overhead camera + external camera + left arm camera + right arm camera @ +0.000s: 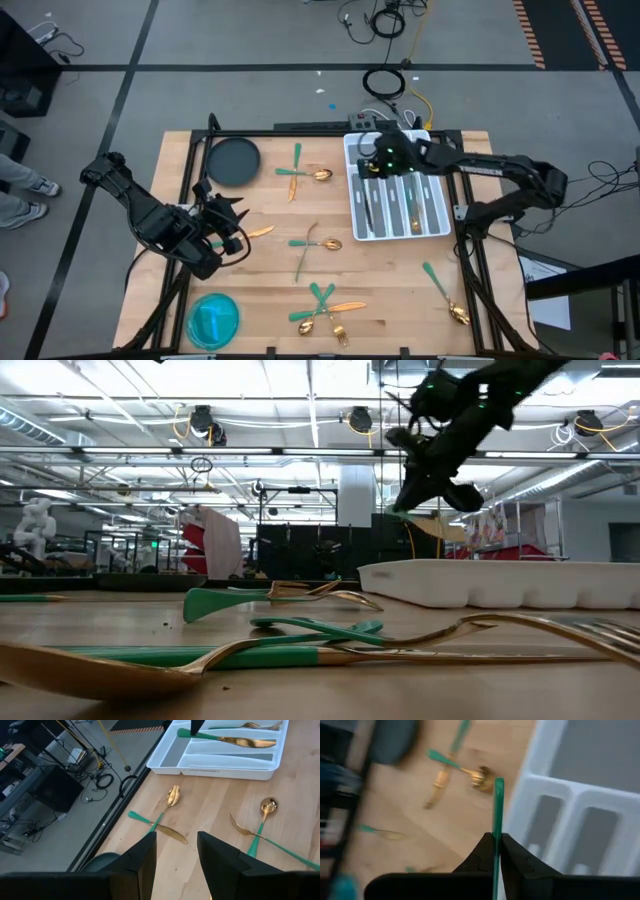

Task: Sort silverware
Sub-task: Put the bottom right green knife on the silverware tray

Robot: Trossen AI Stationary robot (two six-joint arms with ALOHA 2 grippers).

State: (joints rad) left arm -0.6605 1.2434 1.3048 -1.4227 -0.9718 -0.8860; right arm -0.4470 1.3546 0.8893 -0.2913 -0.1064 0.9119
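The right gripper (pixel 385 160) hangs over the far end of the white compartment tray (pixel 440 228), its fingers pressed tight on the teal handle of one piece of silverware (pixel 498 815) — from the right wrist view the slim handle stands straight up out of the pinch, above the tray's dividers. From the left wrist view that held piece (pixel 227 739) shows a gold knife-like blade, lying level above the tray. The left gripper (pixel 228 225) sits high over the table's left side, its fingers (pixel 145 860) spread apart with nothing between them. Below it lies a gold knife (pixel 258 231). The remaining silverware is scattered on the wood — crossed pairs near the dark round plate (pixel 233 160), at mid-table, and at the near edge by the blue bowl (pixel 214 318), with a few pieces already lying in the tray's slots
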